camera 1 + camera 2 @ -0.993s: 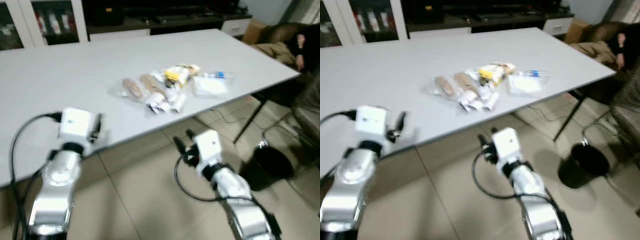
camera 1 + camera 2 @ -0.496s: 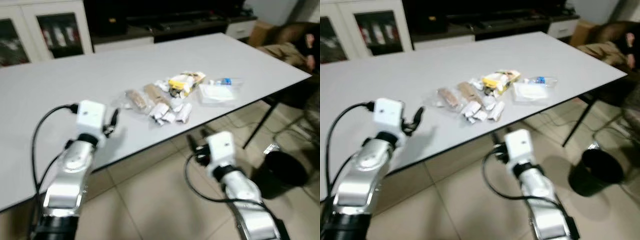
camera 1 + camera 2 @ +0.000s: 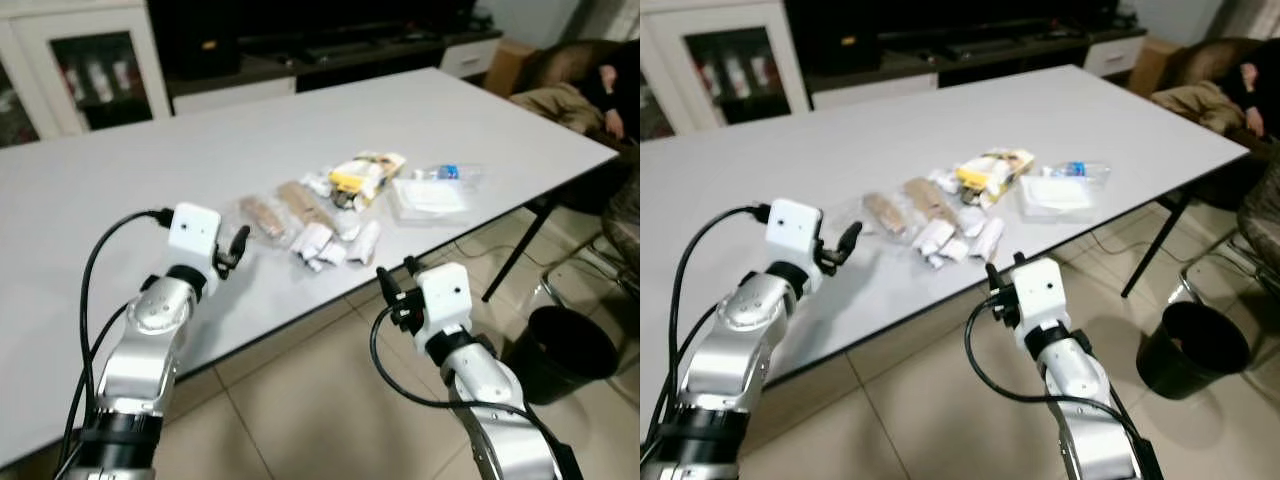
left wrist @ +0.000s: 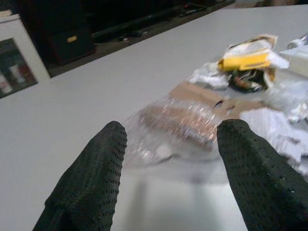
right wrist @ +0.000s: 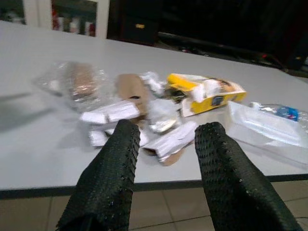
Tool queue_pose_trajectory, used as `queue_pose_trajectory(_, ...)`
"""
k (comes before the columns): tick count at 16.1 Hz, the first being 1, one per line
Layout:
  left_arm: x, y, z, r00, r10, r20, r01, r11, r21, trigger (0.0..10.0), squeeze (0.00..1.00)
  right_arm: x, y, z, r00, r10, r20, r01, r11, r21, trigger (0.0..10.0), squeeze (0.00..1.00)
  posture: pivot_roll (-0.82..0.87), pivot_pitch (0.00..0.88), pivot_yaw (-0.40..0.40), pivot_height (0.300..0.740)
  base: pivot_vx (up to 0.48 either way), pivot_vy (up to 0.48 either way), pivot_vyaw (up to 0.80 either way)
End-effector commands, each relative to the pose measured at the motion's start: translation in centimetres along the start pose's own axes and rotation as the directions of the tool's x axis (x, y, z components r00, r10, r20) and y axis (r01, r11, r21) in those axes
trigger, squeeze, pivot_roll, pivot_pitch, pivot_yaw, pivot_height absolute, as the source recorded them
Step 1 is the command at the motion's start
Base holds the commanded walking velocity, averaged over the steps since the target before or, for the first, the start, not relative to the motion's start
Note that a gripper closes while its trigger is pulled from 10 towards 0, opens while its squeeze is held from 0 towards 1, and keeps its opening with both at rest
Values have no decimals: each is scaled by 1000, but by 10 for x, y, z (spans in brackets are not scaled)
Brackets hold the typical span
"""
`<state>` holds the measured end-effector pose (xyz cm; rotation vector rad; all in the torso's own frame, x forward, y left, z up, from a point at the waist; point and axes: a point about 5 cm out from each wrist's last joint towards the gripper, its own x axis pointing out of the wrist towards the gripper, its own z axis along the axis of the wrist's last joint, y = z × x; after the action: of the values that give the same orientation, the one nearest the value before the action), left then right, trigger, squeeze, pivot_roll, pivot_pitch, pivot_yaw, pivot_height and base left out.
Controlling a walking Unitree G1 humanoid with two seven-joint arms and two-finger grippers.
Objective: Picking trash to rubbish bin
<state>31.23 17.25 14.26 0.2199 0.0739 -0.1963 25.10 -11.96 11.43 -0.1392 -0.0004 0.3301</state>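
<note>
A pile of trash lies on the white table near its front edge: a clear-wrapped brown item, a brown wrapper, a yellow packet, white wrappers, a clear plastic tray and a small bottle. My left gripper hovers over the table, open, just left of the clear-wrapped item. My right gripper is open in front of the table edge, facing the white wrappers and the yellow packet. Neither holds anything.
A black rubbish bin stands on the tiled floor at the right, beyond a table leg. A brown sofa with dark things on it is at the far right. A cabinet lines the back wall.
The camera has shifted. My left arm has reached over the table toward the pile. My right gripper has come up closer to the table edge.
</note>
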Motion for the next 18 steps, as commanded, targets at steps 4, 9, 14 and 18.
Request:
queue_pose_trajectory(4, 14, -12, 8, 997, -73, 34, 73, 997, 0, 10000, 0, -5, -8, -2, 999, -31, -22, 31, 999, -12, 10000, 0, -125, 0, -21, 740, 339, 0, 0)
queue_pose_trajectory(9, 20, -16, 8, 994, -99, 34, 99, 995, 18, 10000, 0, -6, -9, -2, 999, -31, -28, 30, 999, -14, 10000, 0, -133, 0, -22, 740, 344, 0, 0)
queue_pose_trajectory(14, 26, -17, 3, 994, -107, -1, 107, 994, 24, 10000, 0, -8, -6, -3, 999, -24, -39, 24, 1000, -7, 10000, 0, -135, 0, -19, 740, 343, 0, 0)
queue_pose_trajectory(18, 30, -20, -5, 991, -120, -58, 116, 991, -74, 10000, 749, -10, 2, -1, 998, 59, -20, -58, 997, 49, 10000, 0, -135, 0, -19, 740, 158, 0, 0)
